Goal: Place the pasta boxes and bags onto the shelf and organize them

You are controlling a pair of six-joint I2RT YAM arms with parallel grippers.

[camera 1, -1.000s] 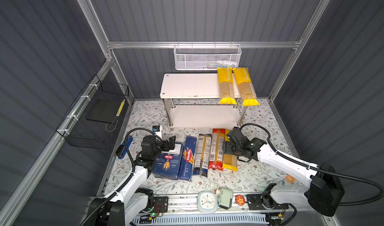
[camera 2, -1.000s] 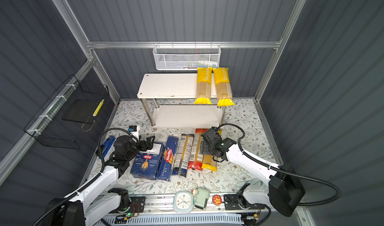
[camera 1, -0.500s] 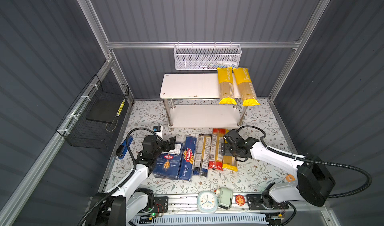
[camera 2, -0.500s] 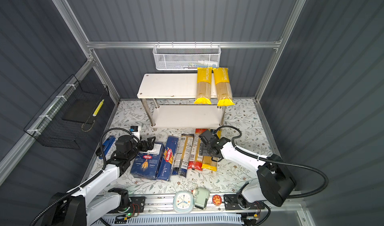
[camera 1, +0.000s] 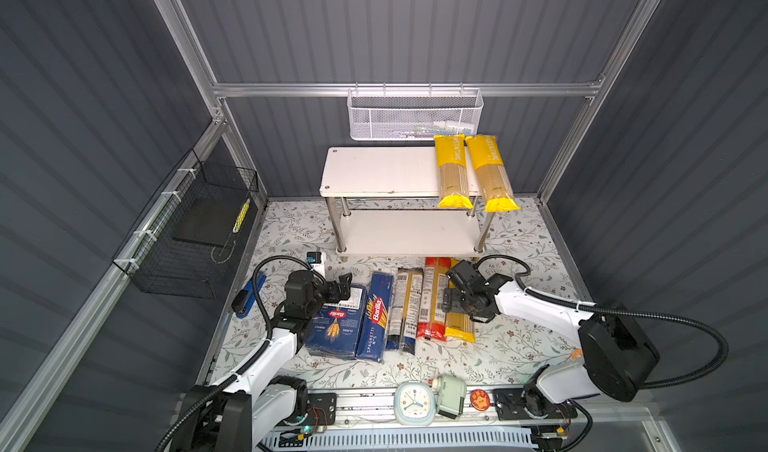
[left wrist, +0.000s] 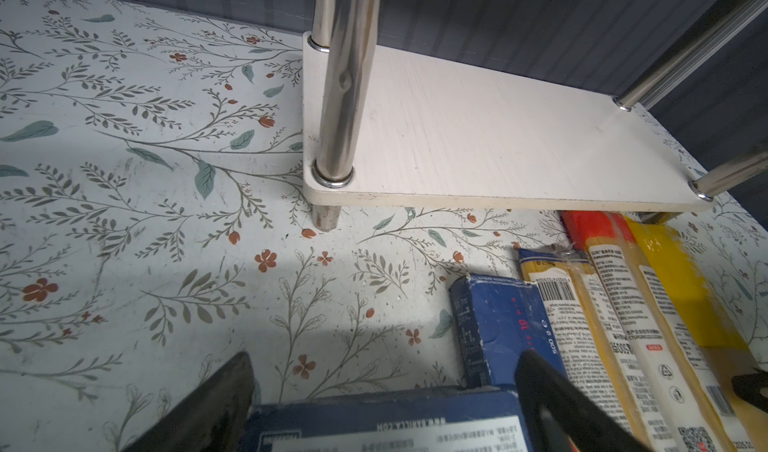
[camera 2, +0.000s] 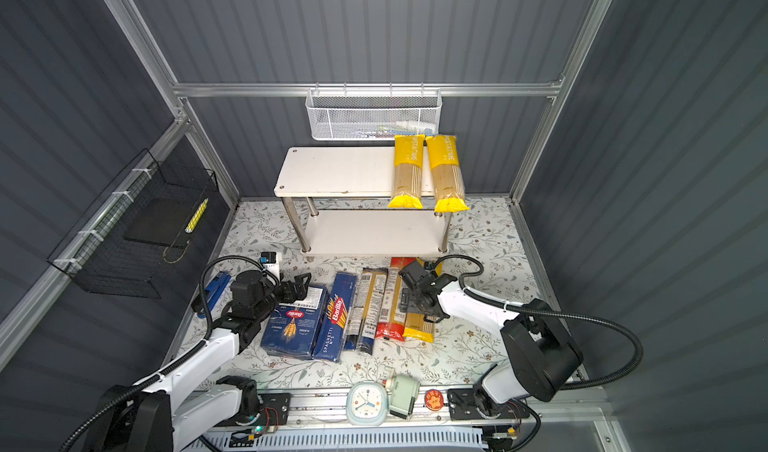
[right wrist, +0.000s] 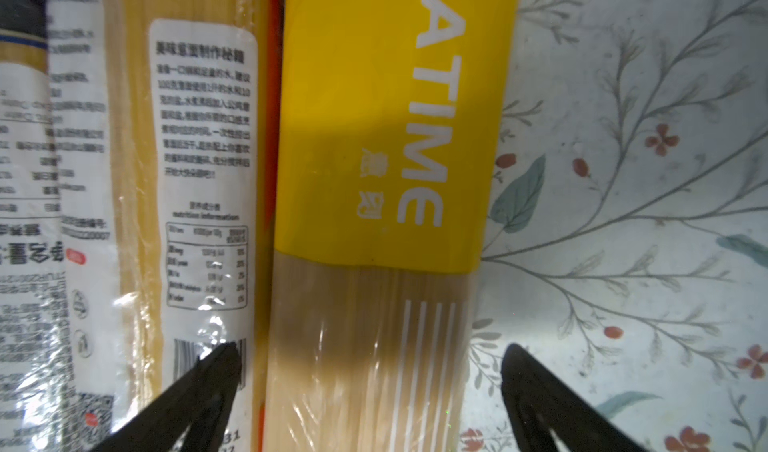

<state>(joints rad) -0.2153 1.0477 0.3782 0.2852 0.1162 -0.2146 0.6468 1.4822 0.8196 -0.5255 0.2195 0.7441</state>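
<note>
The white shelf (camera 1: 374, 171) stands at the back with two yellow bags (camera 1: 451, 167) (camera 1: 488, 171) across the right end of its top board. Five packs lie in a row on the floor in front. From the left they are the wide blue box (camera 1: 336, 325), the narrow Spaghetti box (camera 1: 376, 317), a dark-ended clear bag (camera 1: 405, 304), a red-ended clear bag (camera 1: 434, 300) and a yellow bag (camera 1: 459, 325). My right gripper (right wrist: 370, 358) is open, low over the yellow bag (right wrist: 374, 138), one finger on each side. My left gripper (left wrist: 384, 371) is open, its fingers flanking the wide box's far end (left wrist: 386, 408).
A white mesh basket (camera 1: 415, 115) hangs on the back wall above the shelf. A black wire basket (camera 1: 187, 238) hangs on the left wall. A blue tool (camera 1: 249, 292) lies at the left floor edge. A clock (camera 1: 413, 402) sits on the front rail.
My right gripper has come down lower over the yellow floor bag and its jaws have spread wider. The left arm and all packs stay put.
</note>
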